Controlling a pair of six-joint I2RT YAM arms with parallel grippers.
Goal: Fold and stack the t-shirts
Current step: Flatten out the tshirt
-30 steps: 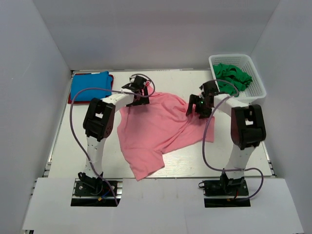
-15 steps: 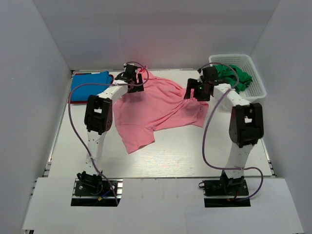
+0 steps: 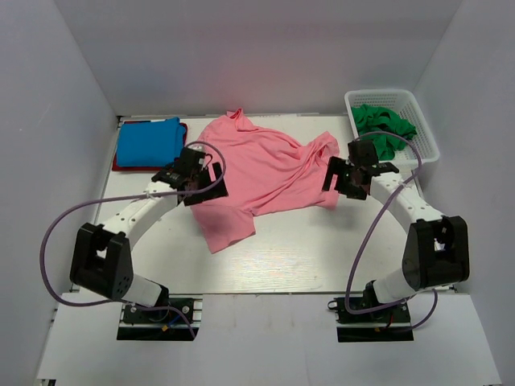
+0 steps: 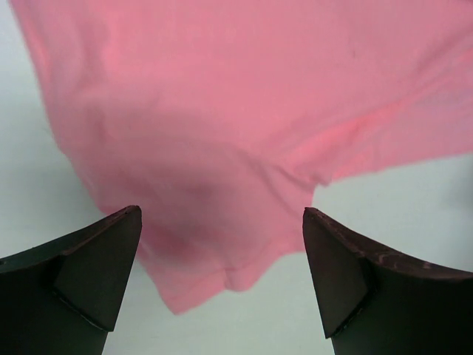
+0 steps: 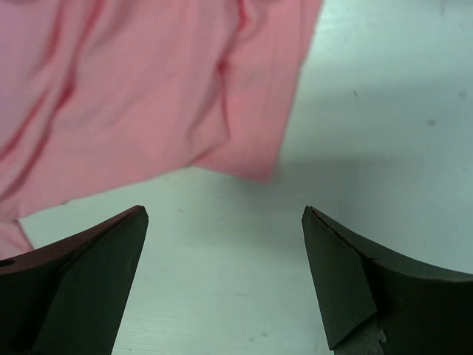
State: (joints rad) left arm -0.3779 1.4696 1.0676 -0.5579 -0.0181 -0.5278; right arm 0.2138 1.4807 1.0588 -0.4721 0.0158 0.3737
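from overhead, a salmon pink t-shirt (image 3: pixel 265 173) lay spread and rumpled across the middle of the white table (image 3: pixel 306 257), its collar toward the far wall and one corner trailing toward the near edge. the left gripper (image 3: pixel 199 178) hung over the shirt's left edge and the right gripper (image 3: pixel 342 177) over its right edge, both with fingers spread and neither holding cloth. at the far left corner a folded blue t-shirt (image 3: pixel 147 141) sat on top of a red t-shirt (image 3: pixel 121 166), of which only a thin border showed. at the far right, dark green t-shirts (image 3: pixel 385 125) were heaped inside a white lattice basket (image 3: pixel 426 133), only a narrow gap from the pink one.

seen from the left wrist, the left gripper (image 4: pixel 222 213) had its two dark fingers wide apart with nothing between them. the salmon pink t-shirt (image 4: pixel 222 111) filled most of the view beneath, its hem ending in a rounded corner between the fingertips, with bare table (image 4: pixel 414 192) on either side.

seen from the right wrist, the right gripper (image 5: pixel 225 211) likewise stood wide and empty above bare table (image 5: pixel 384 111). the salmon pink t-shirt (image 5: pixel 148 81) lay creased at upper left, its corner ending just beyond the fingertips.
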